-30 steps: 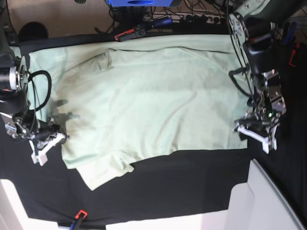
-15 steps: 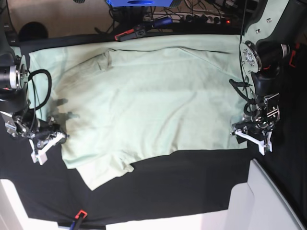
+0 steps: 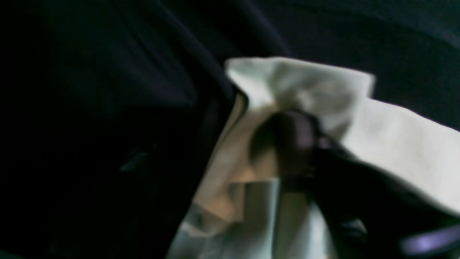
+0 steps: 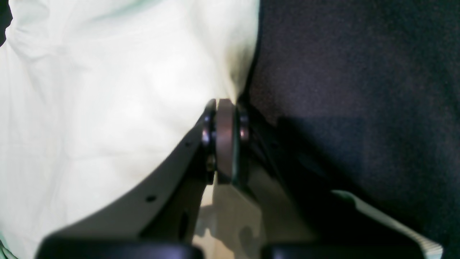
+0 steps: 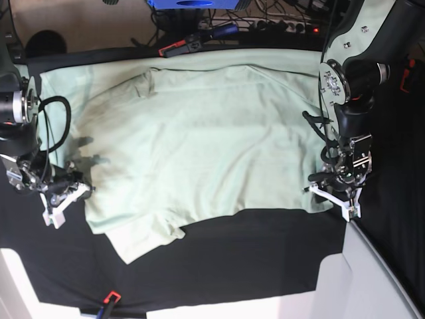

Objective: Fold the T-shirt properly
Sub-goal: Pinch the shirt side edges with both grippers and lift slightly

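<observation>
**Both arms parked at opposite edges of the shirt**

While the T-shirt lies spread flat across the middle of the black table cloth, each arm sits at one end of it. Clock directions below are read off the base view.

Left arm comes in from about 1 o'clock, elbow up high, forearm dropping nearly straight down so the left gripper points at the cloth near 4 o'clock, right on the shirt's edge. From its wrist cam it's blurry, but there's a bunched corner of pale fabric wrapped around a dark fingertip, and it isn't pinching the shirt; the jaws are well open, though I can't tell whether they're moving.

Right arm is over at 9 o'clock, wrist bent low, with a looping black cable beside it. The right gripper sits at roughly 8 o'clock on the shirt's edge. Its wrist cam shows the jaws squeezed together right at the fabric's border, clamped on the T-shirt.

Surroundings: red-handled clamps at 12 o'clock and 6 o'clock, a blue thing and cable clutter along the top, white panels at 5 o'clock.
</observation>
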`<act>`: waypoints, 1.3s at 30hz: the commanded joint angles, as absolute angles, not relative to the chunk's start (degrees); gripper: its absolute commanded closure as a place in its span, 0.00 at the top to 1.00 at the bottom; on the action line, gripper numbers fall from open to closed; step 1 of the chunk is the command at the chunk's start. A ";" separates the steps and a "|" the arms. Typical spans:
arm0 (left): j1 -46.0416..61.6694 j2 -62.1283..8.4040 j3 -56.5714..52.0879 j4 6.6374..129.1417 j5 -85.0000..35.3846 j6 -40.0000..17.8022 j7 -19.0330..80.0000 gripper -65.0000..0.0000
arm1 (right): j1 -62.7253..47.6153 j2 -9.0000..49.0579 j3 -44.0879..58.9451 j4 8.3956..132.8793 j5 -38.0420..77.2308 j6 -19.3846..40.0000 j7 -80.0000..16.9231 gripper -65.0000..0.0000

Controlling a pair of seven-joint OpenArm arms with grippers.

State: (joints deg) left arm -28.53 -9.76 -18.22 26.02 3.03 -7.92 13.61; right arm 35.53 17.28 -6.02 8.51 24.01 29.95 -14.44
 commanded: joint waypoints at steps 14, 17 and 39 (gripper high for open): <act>-28.70 -11.03 -18.77 29.41 2.86 -8.66 15.96 0.00 | 36.79 18.15 -5.76 13.49 24.31 29.93 -14.11 0.00; -26.77 -11.03 -18.77 34.24 2.86 -8.66 17.80 0.00 | 37.14 18.24 -5.76 13.49 24.40 29.93 -12.70 0.00; -13.93 -10.59 -18.07 61.41 -5.58 -8.75 30.64 0.00 | 32.75 18.24 -5.67 25.10 24.40 26.68 -14.20 0.00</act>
